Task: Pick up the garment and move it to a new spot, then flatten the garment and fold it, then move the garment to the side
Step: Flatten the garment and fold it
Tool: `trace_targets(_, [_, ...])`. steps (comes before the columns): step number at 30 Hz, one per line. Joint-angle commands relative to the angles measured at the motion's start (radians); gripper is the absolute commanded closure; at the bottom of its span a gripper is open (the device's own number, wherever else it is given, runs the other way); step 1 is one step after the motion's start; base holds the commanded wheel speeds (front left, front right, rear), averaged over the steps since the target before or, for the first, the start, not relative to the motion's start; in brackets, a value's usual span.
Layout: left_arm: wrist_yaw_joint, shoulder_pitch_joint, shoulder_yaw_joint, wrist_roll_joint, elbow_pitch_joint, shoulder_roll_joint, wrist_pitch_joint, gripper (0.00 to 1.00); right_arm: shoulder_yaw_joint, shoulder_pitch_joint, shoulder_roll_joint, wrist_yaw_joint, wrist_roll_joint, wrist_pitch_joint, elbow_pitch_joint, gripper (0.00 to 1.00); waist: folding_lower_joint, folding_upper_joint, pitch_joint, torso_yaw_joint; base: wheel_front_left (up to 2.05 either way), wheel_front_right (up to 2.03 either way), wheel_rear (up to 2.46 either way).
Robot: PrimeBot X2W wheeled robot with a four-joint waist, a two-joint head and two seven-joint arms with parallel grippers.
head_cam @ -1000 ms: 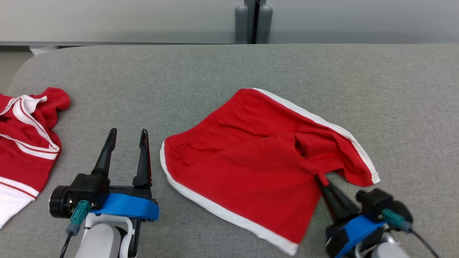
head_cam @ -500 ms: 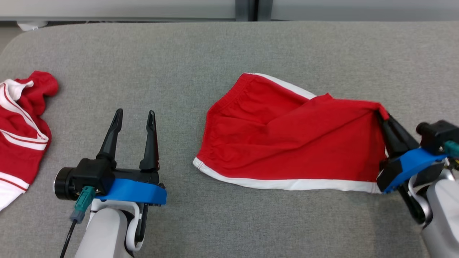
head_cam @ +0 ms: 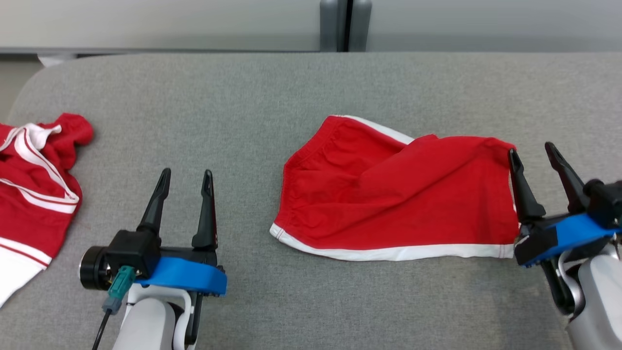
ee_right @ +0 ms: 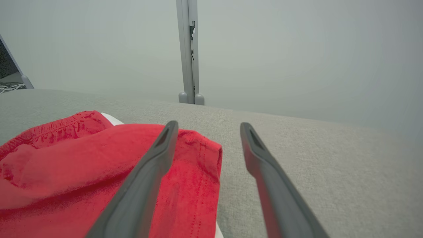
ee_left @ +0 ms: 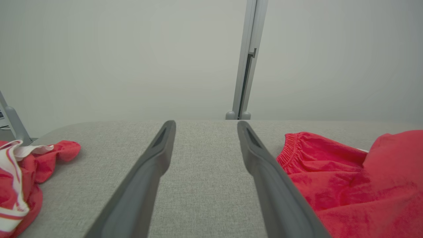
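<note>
I'm holding right gripper (head_cam: 529, 149) jaws apart so folded shorts (head_cam: 388, 194) are lying free just left of them; left gripper (head_cam: 187, 171) jaws apart, idling.

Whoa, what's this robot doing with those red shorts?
It's folding laundry. The red shorts lie on the grey padded table, doubled over. The right gripper, which pulled the fabric across a moment ago, has let go and sits open at their right edge. The left gripper waits open over bare table, left of the shorts. Another red and white garment lies crumpled at the far left.
</note>
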Motion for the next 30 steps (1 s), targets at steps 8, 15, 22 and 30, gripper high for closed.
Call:
trace_targets(8, [0.006, 0.078, 0.028, 0.003, 0.018, 0.012, -0.004, 0.00, -0.071, 0.211, 0.099, 0.000, -0.062, -0.011, -0.209, 0.00, 0.0001, 0.0000, -0.100, -0.043, 0.00, 0.00, 0.00])
trace_targets(15, [0.016, 0.130, 0.038, -0.004, 0.018, 0.024, -0.004, 0.00, -0.089, 0.343, 0.163, 0.000, -0.093, 0.042, -0.353, 0.00, 0.0001, 0.0000, -0.136, -0.056, 0.00, 0.00, 0.00])
trace_targets(22, [0.025, 0.146, 0.035, -0.005, 0.009, 0.033, 0.003, 0.00, -0.094, 0.383, 0.187, 0.000, -0.101, 0.079, -0.413, 0.00, 0.0001, 0.0000, -0.138, -0.064, 0.00, 0.00, 0.00])
trace_targets(30, [0.017, 0.127, 0.018, -0.016, -0.002, 0.032, 0.029, 0.00, -0.094, 0.383, 0.190, 0.000, -0.100, 0.088, -0.428, 0.00, 0.0001, 0.0000, -0.127, -0.064, 0.00, 0.00, 0.00])
